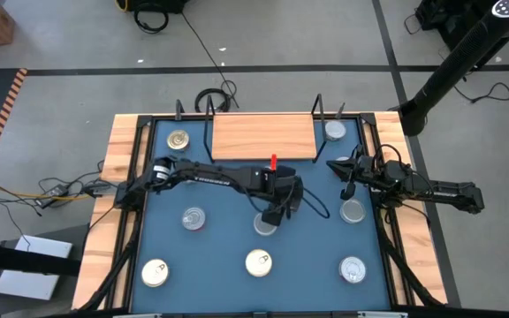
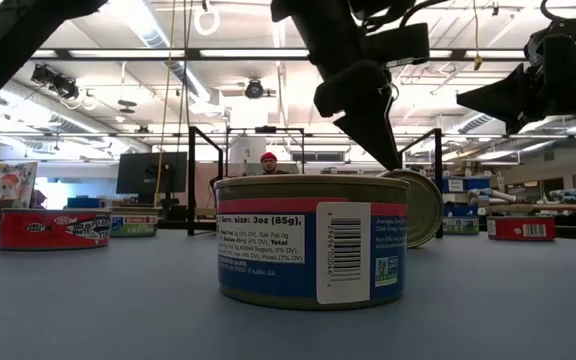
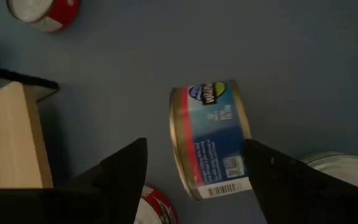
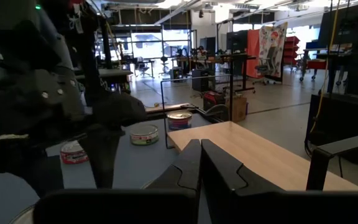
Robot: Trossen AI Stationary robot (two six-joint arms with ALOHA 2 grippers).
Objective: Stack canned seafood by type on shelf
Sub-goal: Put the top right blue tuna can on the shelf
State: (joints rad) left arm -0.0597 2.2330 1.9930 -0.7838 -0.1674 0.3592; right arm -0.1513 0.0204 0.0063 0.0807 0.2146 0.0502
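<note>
My left gripper hangs open over the middle of the blue table, pointing steeply down. Its two fingers stand on either side of one tin of the canned seafood. This tin is up on its edge, tilted, with its blue-and-red label showing. The shelf, a light-wood board between black wire frames, lies at the far edge with nothing on its top. Other tins lie flat around the table. My right gripper waits shut at the right, pointing level toward the shelf. My left gripper has one finger close against the tin's bottom rim, and the other finger stands clear of the lid side. I cannot tell whether the near finger touches the tin. The tin rests on its edge on the table.
Flat tins sit beside the shelf at the far left and far right. Others are at mid-left, mid-right, and along the near edge. Wooden rails border the table.
</note>
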